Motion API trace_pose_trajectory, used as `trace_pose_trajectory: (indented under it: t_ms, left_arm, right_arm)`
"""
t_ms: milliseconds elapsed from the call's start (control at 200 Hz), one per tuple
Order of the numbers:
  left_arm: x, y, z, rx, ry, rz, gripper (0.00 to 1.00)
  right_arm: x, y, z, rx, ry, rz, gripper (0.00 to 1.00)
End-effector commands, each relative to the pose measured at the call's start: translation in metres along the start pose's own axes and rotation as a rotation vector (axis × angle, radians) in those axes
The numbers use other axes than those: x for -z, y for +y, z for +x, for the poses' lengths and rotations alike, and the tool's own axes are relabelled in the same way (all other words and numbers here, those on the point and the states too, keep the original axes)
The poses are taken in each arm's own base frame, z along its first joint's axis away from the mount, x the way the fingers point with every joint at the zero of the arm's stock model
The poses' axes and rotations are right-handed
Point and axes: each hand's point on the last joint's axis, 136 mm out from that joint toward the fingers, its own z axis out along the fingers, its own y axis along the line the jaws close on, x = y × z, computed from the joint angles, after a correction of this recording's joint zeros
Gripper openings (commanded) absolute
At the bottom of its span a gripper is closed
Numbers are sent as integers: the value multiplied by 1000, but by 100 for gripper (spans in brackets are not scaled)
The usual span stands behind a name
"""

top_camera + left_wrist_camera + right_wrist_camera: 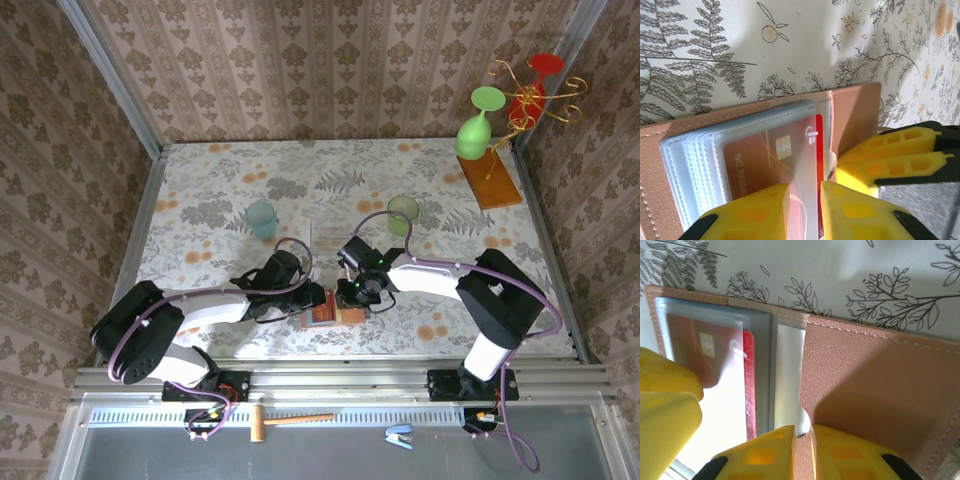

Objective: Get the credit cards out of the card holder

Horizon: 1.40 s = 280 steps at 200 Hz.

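The left gripper [804, 212], its two blocky yellow plastic fingers [755, 212] drawn close, is seen part open over the clear sleeves [685, 165] of the card holder [855, 115]. The holder is laid open on the floral-printed table [200, 170], near the middle of its near edge. The right gripper [804, 456] is slightly open at the edge of the holder's pebbled tan leather flap, just beside the left one. The sleeves are thin frosted-plastic leaves fanned in a stack against the tan cover; several are shown, though their exact number cannot be told. One credit card [760, 160] is made out: a flat red rectangle with a gold chip and a white logo. It is lodged in the top sleeve, and a bright strip along one edge is shown bare past the sleeve's mouth. Toward the table's middle, two translucent cups are stood well apart, a teal cup [261, 218] and a green cup [404, 213], with a small clear box [330, 235] between them.
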Motion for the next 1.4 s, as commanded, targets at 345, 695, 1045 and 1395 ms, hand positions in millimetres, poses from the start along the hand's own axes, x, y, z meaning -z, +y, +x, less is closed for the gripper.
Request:
trace_pose_trajectory:
  t_ms: [345, 695, 1045, 1395]
  left_arm:
    - [11, -11, -11, -41, -75, 52, 23]
    - [7, -8, -8, -53, -76, 62, 21]
    - [3, 3, -1, -21, -73, 36, 16]
    - [10, -9, 6, -47, -49, 87, 15]
  right_arm:
    - [30, 22, -15, -139, -96, -175, 18]
    - [26, 32, -22, -187, -78, -284, 28]
    - [13, 34, -17, -210, -26, -323, 23]
    - [5, 26, -11, -229, 6, -292, 18]
